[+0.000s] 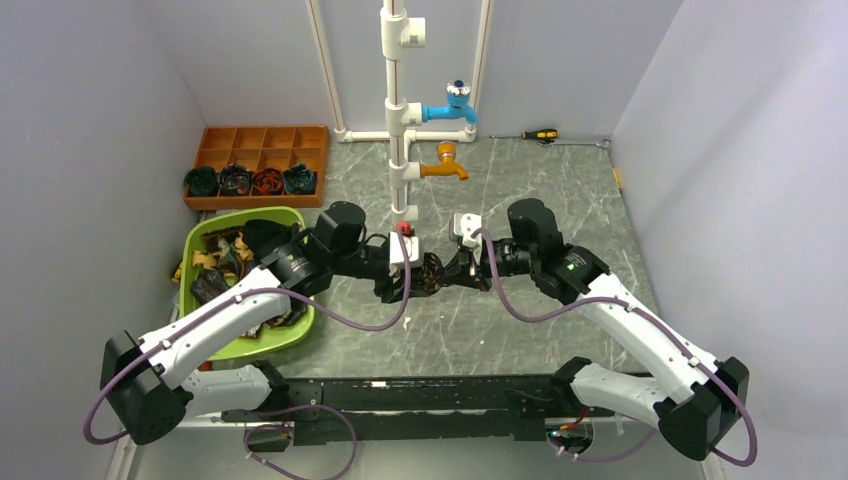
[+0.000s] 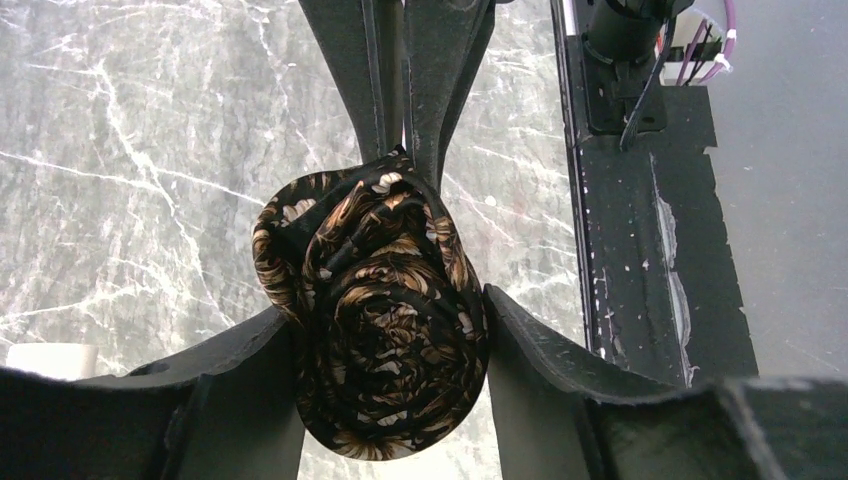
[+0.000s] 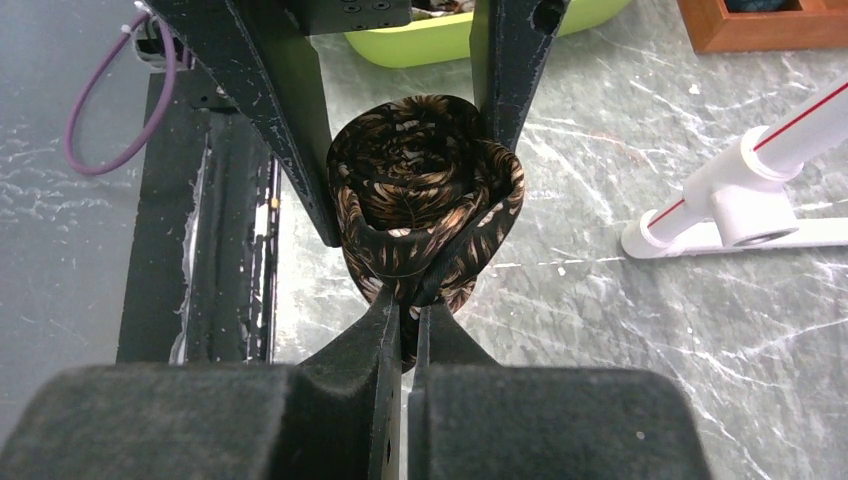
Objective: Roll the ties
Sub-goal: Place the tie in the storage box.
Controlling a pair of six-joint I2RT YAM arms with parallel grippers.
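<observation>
While we reach out over the middle of the grey marble table (image 1: 560,190), our left gripper (image 2: 388,340) squeezes the rolled brown tie (image 2: 380,260) by its sides and our right gripper (image 3: 410,318) pinches its edge tight. Pale walls (image 1: 90,120) stand on three sides.

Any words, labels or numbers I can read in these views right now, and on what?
No readable text in any view.
The tie bears only a pattern; the blue tap, orange tap and wooden tray show no lettering.
</observation>
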